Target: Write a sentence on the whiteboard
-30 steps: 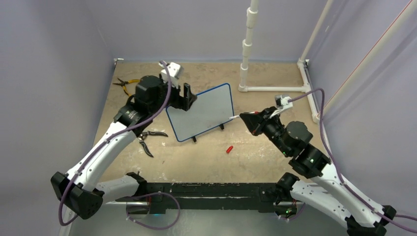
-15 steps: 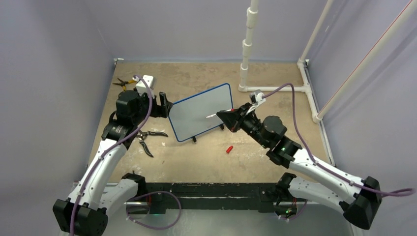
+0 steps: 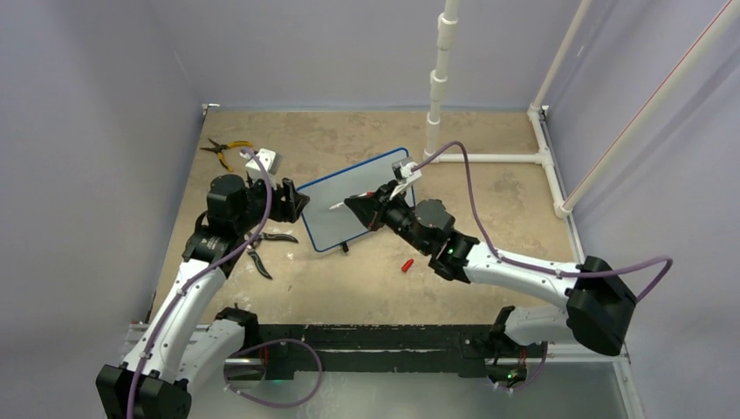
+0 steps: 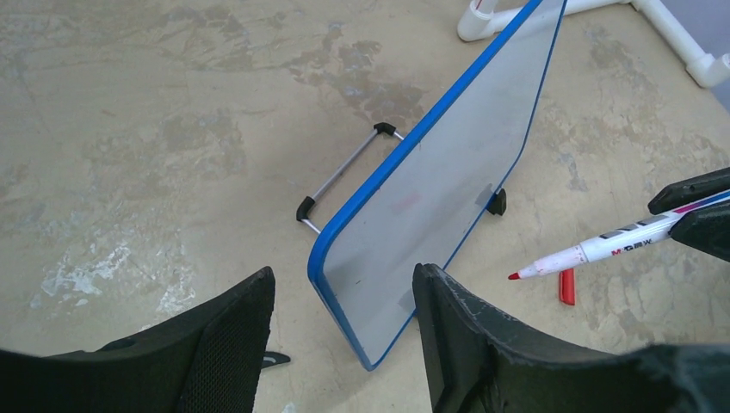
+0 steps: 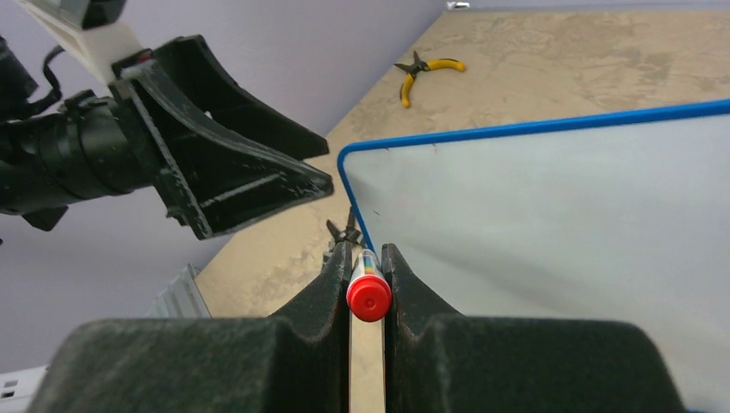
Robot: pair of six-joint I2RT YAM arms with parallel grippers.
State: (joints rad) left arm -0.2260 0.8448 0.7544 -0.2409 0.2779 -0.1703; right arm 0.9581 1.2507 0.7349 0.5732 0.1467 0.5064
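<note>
Since a second ago my right arm has swung well to the left: the marker [image 4: 594, 251] sat off the right edge of the whiteboard [image 3: 333, 229] then, and its red tip now hangs in front of the left half of the face; in the left wrist view it looks just short of the surface. The right gripper [image 3: 353, 204] is pinching the marker barrel, with the red end cap showing between the fingers in its own camera. My left arm has drawn back from the board's top left corner, and the left gripper [image 3: 295, 199] now sits spread just beside the left edge, with a gap between them. The whiteboard stands tilted on its black feet in the middle of the tabletop [image 3: 489, 201], with a faint pink smear on its face. The barrel carries printing that starts "M&G"; the rest I cannot read. The red cap [image 3: 407, 264] lies on the tabletop just in front of the board.
</note>
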